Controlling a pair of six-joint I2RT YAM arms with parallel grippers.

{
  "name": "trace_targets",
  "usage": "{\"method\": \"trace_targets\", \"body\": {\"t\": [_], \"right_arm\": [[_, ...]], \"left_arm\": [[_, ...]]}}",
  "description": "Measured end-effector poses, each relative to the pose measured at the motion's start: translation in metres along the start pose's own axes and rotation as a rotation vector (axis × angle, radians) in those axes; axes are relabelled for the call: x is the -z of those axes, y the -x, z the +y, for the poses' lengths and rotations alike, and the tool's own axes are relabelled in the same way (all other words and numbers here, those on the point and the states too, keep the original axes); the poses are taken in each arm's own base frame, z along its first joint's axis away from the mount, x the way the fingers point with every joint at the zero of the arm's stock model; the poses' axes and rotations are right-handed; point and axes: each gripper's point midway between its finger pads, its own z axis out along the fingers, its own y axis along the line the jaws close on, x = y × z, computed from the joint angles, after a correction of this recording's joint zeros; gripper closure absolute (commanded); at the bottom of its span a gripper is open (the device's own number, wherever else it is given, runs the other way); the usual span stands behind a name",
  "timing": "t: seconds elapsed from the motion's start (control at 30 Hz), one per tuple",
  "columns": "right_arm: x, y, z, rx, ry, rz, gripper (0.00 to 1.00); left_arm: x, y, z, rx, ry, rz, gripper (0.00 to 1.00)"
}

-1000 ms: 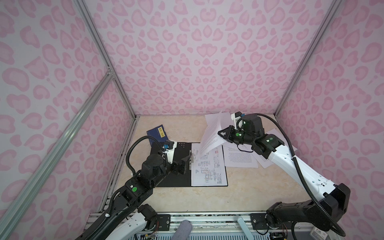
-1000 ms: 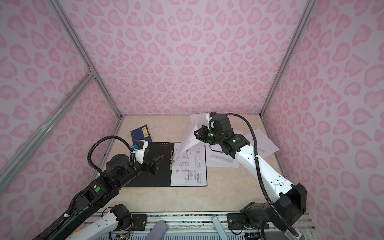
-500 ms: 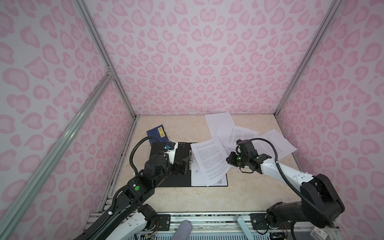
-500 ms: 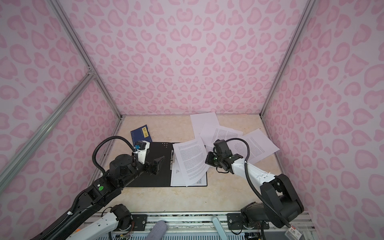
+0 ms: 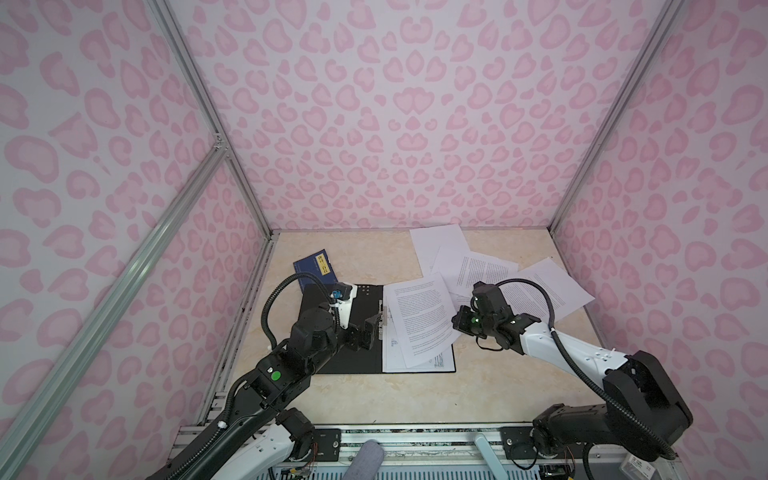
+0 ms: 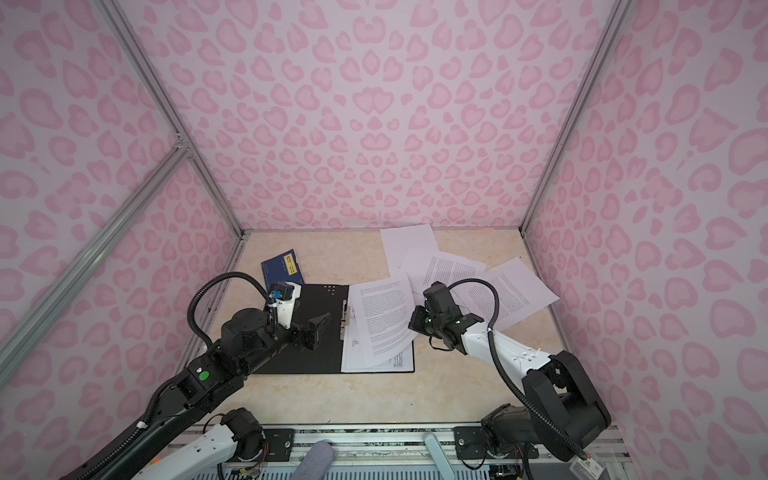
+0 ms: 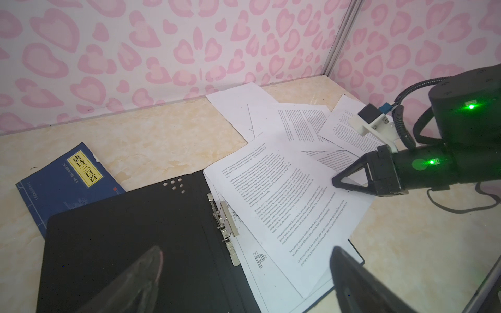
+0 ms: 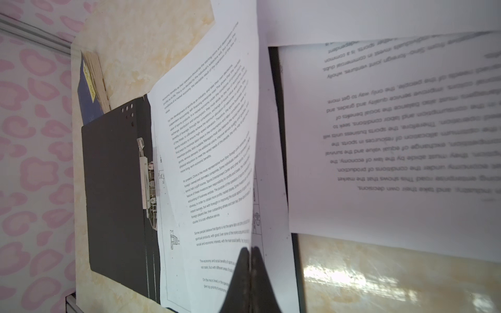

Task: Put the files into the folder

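Observation:
The folder [image 5: 361, 361] lies open on the table, black inside up, with its metal clip [image 7: 223, 225] along the spine. A drawing sheet [image 5: 395, 357] rests in its right half. Askew on top of that lies a text sheet [image 5: 419, 320], one of the files. My right gripper [image 5: 457, 324] is shut on this sheet's right edge, and the paper runs straight into the closed jaws [image 8: 250, 248]. My left gripper [image 5: 374, 328] hovers open over the folder beside the clip, holding nothing [image 7: 246, 249]. Several more files [image 5: 478, 266] overlap at the back right.
A small dark-blue booklet [image 5: 313, 268] with a yellow label lies at the back left, partly under the folder's corner. Pink patterned walls close in three sides. The loose sheets reach almost to the right wall [image 5: 582, 299]. Bare tabletop [image 5: 415, 399] shows in front of the folder.
My right gripper has brought the text sheet down from high at the back and laid it across the folder's right half, still shut on it. The left arm has hardly moved.

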Motion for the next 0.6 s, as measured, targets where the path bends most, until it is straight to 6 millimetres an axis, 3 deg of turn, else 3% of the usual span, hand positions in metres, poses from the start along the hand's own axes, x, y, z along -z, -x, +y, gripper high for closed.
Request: {"method": "trace_targets", "body": {"t": [0.6], "right_arm": [[-0.005, -0.033, -0.005, -0.068, -0.04, 0.003, 1.0]], "left_arm": [[-0.005, -0.007, -0.007, 0.022, -0.038, 0.038, 0.03]]}}
